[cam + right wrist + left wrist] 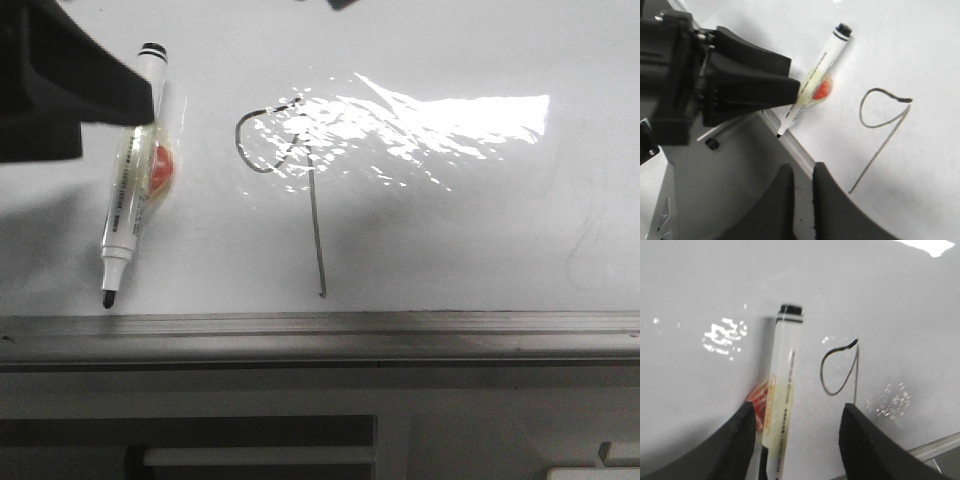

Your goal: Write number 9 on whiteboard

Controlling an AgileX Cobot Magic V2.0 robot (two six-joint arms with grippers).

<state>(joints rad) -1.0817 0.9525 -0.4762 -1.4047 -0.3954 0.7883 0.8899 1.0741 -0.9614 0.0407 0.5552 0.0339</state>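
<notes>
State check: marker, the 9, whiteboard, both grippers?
marker: uncapped, lying flat on the board, tip toward the metal edge, between the open left fingers.
number 9: drawn, open loop joined to a long stem.
whiteboard: glare patch, faint grey smudges.
left gripper: open, straddling the marker.
right gripper: shut, holding nothing.

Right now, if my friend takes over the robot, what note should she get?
Left gripper: open, its fingers on either side of the marker and apparently not gripping it.
Right gripper: shut, holding nothing.
The marker lies uncapped on the whiteboard, tip toward the edge strip.
Done: the 9 is drawn, loop and stem.
Left: probably only lifting the left arm away. No cap is in view.
</notes>
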